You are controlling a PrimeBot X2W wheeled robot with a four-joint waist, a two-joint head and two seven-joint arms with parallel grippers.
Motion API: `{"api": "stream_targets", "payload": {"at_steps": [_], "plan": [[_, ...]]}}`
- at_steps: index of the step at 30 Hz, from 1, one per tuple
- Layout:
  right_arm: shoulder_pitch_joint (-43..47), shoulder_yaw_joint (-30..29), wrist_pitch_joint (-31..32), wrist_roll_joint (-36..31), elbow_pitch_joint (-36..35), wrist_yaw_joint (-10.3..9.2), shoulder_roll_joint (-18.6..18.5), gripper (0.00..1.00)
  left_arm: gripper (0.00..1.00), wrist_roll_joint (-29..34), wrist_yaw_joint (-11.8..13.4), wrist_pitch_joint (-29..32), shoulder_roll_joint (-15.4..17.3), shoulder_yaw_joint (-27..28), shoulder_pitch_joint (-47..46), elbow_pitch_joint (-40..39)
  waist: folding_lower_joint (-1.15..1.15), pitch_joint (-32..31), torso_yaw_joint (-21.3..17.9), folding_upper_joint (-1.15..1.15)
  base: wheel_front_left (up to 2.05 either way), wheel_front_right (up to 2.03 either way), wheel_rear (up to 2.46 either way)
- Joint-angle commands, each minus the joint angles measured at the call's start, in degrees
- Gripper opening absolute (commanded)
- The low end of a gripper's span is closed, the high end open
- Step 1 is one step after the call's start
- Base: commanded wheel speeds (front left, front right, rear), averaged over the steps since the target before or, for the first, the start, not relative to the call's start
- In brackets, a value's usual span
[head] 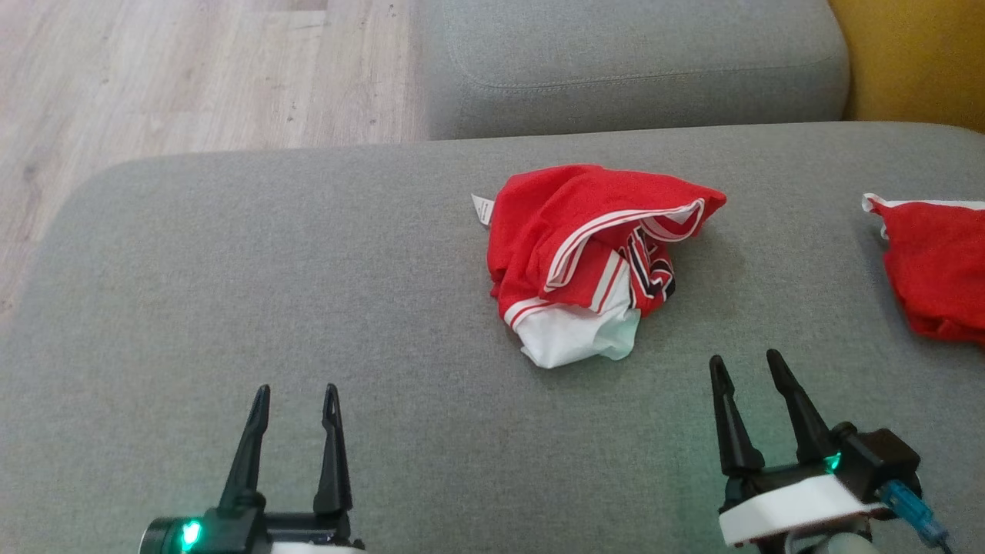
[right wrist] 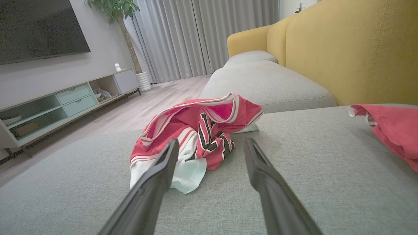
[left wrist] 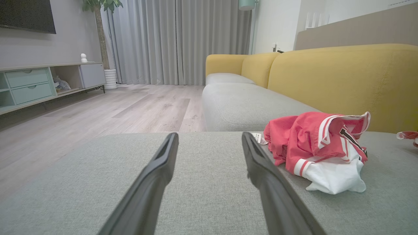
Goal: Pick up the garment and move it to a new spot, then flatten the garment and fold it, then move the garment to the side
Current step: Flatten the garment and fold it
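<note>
A crumpled red garment (head: 585,246) with white stripes, black lettering and a white part lies bunched on the grey sofa cushion (head: 308,308), right of centre. It shows at the right of the left wrist view (left wrist: 320,147) and at centre-left of the right wrist view (right wrist: 196,130). My left gripper (head: 296,396) stands open low at the left, well apart from the garment, nothing between its fingers (left wrist: 156,176). My right gripper (head: 742,365) is open just below and right of the garment, its fingers (right wrist: 261,169) empty and pointing toward the cloth's near edge.
A second red cloth (head: 935,261) with white trim lies at the cushion's right edge. Another grey seat cushion (head: 631,61) lies beyond, with the yellow sofa back (head: 916,54) at the far right. Wooden floor (head: 154,69) drops off to the left.
</note>
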Motion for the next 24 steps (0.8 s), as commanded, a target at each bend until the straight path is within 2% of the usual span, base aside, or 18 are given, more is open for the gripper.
{"api": "stream_targets", "payload": {"at_steps": [1,16,24], "plan": [[-1.54,1.29,-0.21,0.31,-1.6,-0.04,-0.13,1.0,1.0,0.73,0.31,-0.46,-0.29,1.38,-2.36,-1.76,0.0,0.02,-0.09,0.0,0.0,0.0,0.0],[-1.77,2.16,-0.21,0.89,-1.35,-0.04,-0.12,1.0,1.0,1.01,-0.1,-0.46,-0.29,1.22,-2.7,-1.56,0.0,0.5,-2.05,0.0,0.0,0.0,0.0],[-3.11,3.34,-0.21,0.57,-2.11,-0.04,-0.12,1.0,1.0,3.05,-2.12,-0.46,-0.29,-1.42,-8.07,0.53,0.0,3.67,-6.03,0.0,0.0,0.0,0.0]]}}
